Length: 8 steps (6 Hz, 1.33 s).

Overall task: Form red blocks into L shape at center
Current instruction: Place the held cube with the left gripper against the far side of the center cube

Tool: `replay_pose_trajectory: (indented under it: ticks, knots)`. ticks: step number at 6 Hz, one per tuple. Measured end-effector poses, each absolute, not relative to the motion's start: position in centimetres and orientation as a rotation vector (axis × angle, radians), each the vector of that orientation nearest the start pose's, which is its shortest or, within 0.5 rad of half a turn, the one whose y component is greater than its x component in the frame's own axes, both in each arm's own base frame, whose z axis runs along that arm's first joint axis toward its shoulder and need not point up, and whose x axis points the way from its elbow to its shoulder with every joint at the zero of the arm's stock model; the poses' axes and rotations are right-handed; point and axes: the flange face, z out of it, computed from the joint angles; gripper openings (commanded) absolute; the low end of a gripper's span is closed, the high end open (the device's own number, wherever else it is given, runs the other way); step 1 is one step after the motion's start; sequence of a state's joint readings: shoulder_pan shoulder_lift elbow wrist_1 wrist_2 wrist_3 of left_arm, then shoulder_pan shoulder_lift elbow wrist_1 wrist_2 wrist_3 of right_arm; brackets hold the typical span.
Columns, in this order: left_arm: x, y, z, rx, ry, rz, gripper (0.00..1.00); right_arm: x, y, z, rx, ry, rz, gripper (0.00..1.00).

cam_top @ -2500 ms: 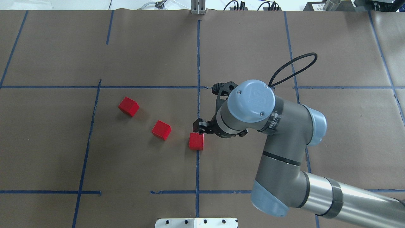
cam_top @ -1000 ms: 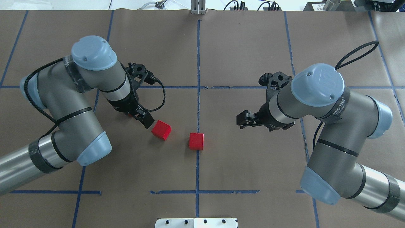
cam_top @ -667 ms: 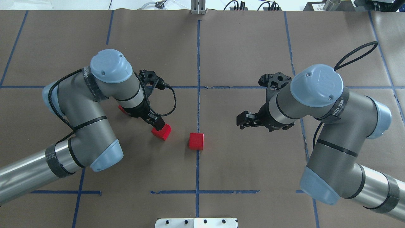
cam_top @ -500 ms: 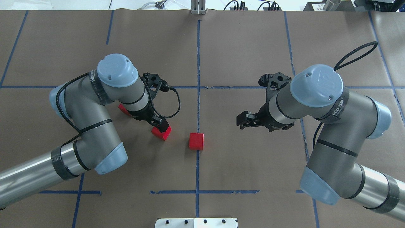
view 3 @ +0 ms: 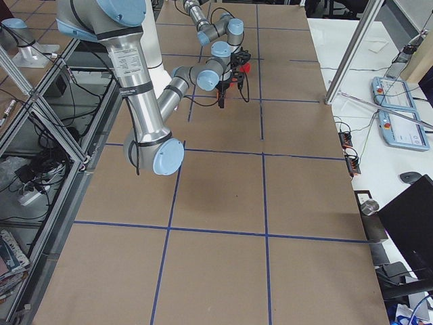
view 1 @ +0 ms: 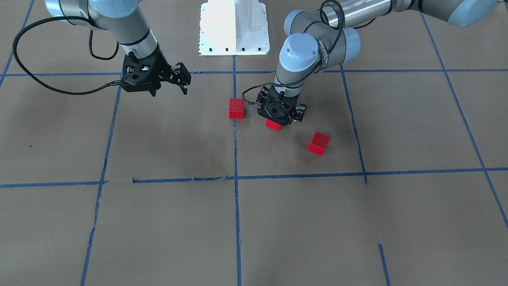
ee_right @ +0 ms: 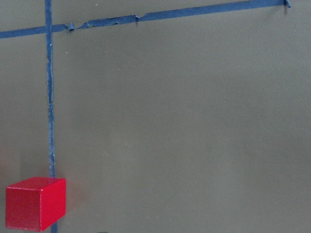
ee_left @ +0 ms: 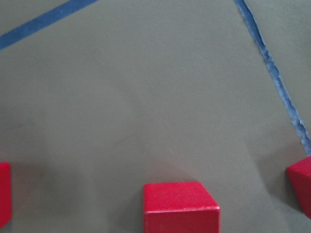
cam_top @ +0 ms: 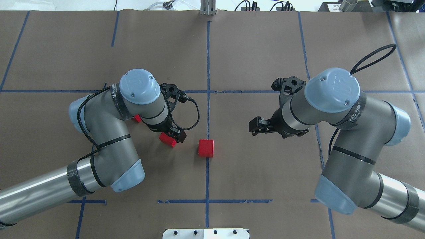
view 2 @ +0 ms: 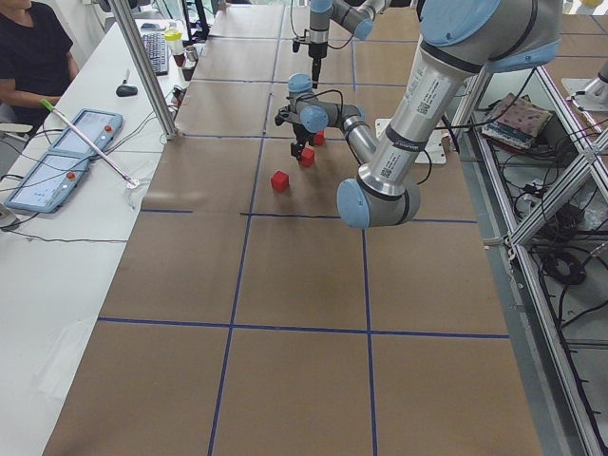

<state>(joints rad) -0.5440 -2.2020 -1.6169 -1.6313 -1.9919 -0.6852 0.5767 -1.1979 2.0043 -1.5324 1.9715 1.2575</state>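
Three red blocks lie on the brown paper. One (cam_top: 206,148) sits on the central blue tape line (cam_top: 208,109) at the center and also shows in the front view (view 1: 236,108). The middle block (cam_top: 167,139) lies directly under my left gripper (cam_top: 173,135), which looks open and hovers just over it, partly hiding it. The left wrist view shows this block (ee_left: 180,206) at bottom center, with no fingers in view. The third block (view 1: 318,143) lies further left, mostly hidden by the left arm in the overhead view. My right gripper (cam_top: 256,126) is open and empty, right of center.
The white robot base plate (cam_top: 206,233) is at the near table edge. Each wrist trails a black cable loop (cam_top: 191,113). An operator (view 2: 33,47) sits at a side desk with tablets beyond the table's far side.
The left arm has come in from the left and moved right until its gripper is over the middle block. The right arm drew back from the center block and has held still since.
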Motion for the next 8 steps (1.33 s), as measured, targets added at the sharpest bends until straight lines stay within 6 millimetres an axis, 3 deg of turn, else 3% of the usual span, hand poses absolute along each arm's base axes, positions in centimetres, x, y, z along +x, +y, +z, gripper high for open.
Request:
replay_pose_trajectory:
  ticks: [1,2,4,5,7,8]
  knots:
    - [54.7,-43.7,26.4,0.166,0.812,0.466,0.29,-41.9,-38.5,26.2,0.018,-0.912,0.075,1.0]
    - [55.0,-43.6,26.2,0.159,0.814,0.454,0.03,-41.9,-38.5,26.3,0.017,-0.911,0.076,1.0]
    - [55.2,-44.0,25.2,0.165,0.818,0.438,0.0,-41.9,-38.6,26.3,0.018,-0.91,0.077,1.0]
    - [55.7,-44.9,23.7,0.18,0.814,0.387,0.0,-41.9,-38.6,26.3,0.019,-0.91,0.077,1.0]
    - [58.8,-47.1,19.2,0.141,0.818,0.184,0.0,-41.9,-38.6,26.3,0.025,-0.907,0.082,1.0]
    - [60.1,-46.7,17.8,0.099,0.831,0.098,0.0,-41.9,-38.6,26.3,0.026,-0.907,0.085,1.0]
